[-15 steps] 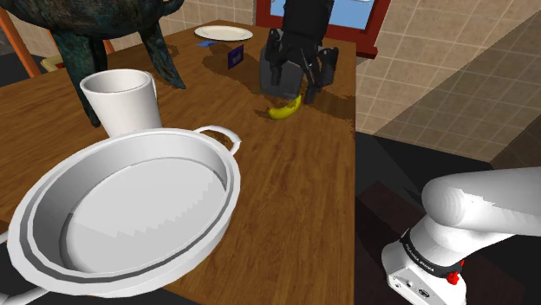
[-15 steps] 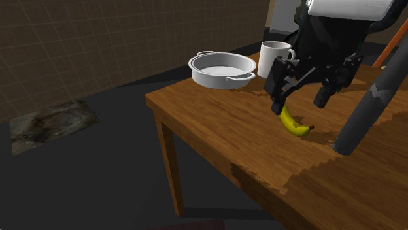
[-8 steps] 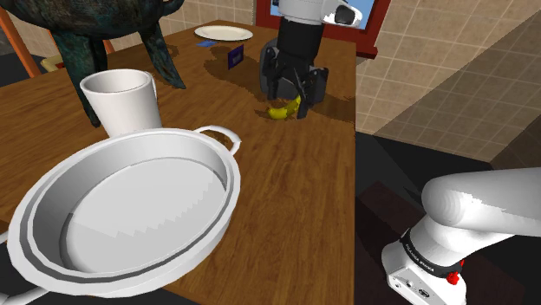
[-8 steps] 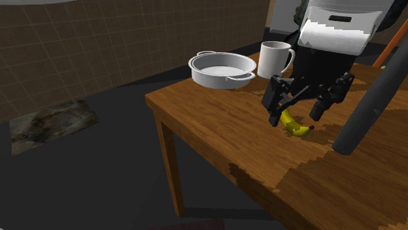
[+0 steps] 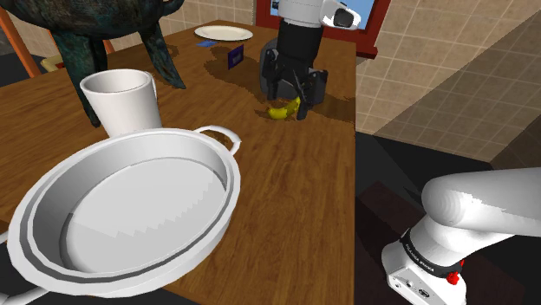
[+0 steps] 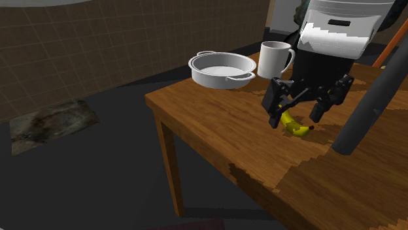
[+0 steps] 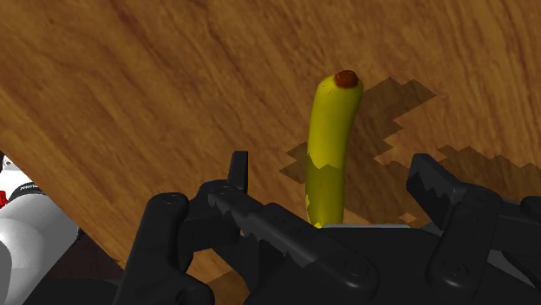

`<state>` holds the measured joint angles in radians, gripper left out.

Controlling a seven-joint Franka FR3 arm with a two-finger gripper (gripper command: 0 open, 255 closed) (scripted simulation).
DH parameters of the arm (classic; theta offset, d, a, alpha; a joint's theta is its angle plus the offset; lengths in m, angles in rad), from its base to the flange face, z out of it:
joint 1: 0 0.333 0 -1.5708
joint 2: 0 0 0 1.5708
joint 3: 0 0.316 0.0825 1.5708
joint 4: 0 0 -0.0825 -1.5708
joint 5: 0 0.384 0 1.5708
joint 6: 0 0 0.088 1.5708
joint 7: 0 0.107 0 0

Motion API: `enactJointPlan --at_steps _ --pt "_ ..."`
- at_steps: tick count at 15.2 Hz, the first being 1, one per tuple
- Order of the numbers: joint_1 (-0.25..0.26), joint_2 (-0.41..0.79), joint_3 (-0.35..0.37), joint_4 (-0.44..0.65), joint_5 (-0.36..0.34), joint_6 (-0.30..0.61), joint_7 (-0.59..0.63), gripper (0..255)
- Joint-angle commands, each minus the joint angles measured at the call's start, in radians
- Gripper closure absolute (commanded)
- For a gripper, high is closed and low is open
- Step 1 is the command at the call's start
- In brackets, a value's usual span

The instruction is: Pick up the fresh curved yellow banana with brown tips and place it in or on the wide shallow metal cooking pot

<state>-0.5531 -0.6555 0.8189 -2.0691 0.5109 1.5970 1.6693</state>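
Banana [image 7: 332, 147], yellow with a brown tip, lies flat on the wooden table [image 5: 286, 199] between the spread fingers of the black gripper [image 5: 290, 102], which straddles it without touching. The wide white pot [image 5: 130, 217] sits well apart, beside a white mug [image 5: 121, 100].

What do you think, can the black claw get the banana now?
Probably yes. The gripper is open, with one finger on each side of the banana on the table, and nothing lies between.
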Motion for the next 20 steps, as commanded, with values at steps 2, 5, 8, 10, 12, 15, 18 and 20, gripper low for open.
enactJointPlan --at_steps 2,5,8,10,12,15,18,20 --pt "0.0 0.0 0.0 0.0 0.0 0.0 0.0 255" --pt "0.0 0.0 0.0 0.0 0.0 0.0 0.0 255" --pt "0.0 0.0 0.0 0.0 0.0 0.0 0.0 255" --pt "0.0 0.0 0.0 0.0 0.0 0.0 0.0 255" --pt "-0.004 0.006 -0.007 0.029 -0.007 -0.023 0.005 255" --pt "-0.009 0.017 -0.015 0.074 -0.018 -0.058 0.013 255" --pt "-0.016 0.031 -0.022 0.12 -0.029 -0.093 0.022 255" --pt "-0.021 0.041 -0.026 0.153 -0.036 -0.116 0.028 255"
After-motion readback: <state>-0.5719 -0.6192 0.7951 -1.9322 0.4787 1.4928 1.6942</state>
